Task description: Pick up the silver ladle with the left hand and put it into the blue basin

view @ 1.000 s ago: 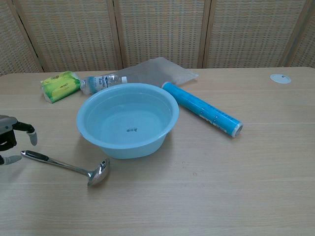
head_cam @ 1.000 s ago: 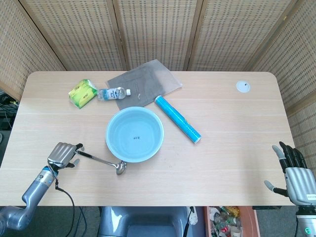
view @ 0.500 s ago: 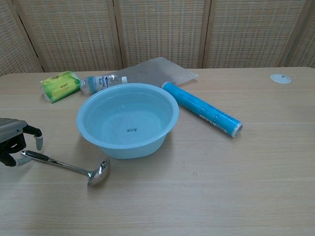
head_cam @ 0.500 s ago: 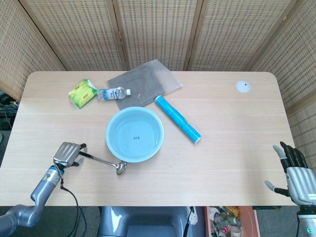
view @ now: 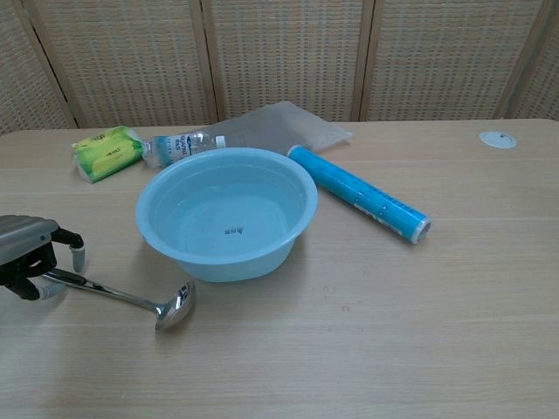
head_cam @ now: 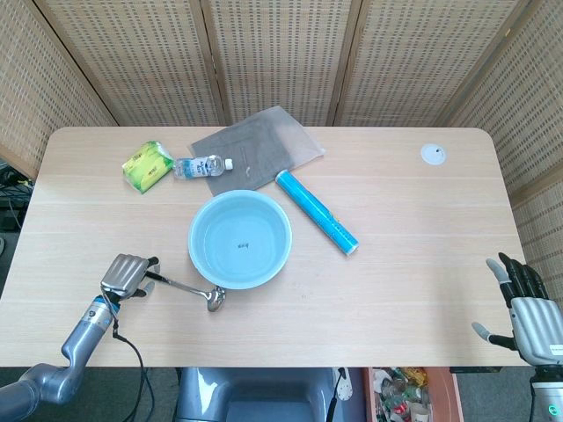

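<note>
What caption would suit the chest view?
Left hand closing around the silver ladle handle beside the blue basin.

A pale blue basin [head_cam: 239, 241] sits on a light wood-grain table [head_cam: 405, 211] beside a silver ladle [head_cam: 186, 288] — its handle tip black. A bright blue printed roll [head_cam: 317, 214], a yellow-green packet [head_cam: 146, 166], a grey plastic bag and a clear, blue-labelled bottle [head_cam: 202, 166] lie before tan woven screens [head_cam: 281, 53].

A flat grey translucent plastic bag lies at the far middle of the light wooden table [head_cam: 413, 255], with a clear plastic water bottle [head_cam: 201, 166] and green packet [head_cam: 147, 165] to its left, a blue roll [head_cam: 317, 212] in front, and a white round disc [head_cam: 432, 154] far right.
</note>
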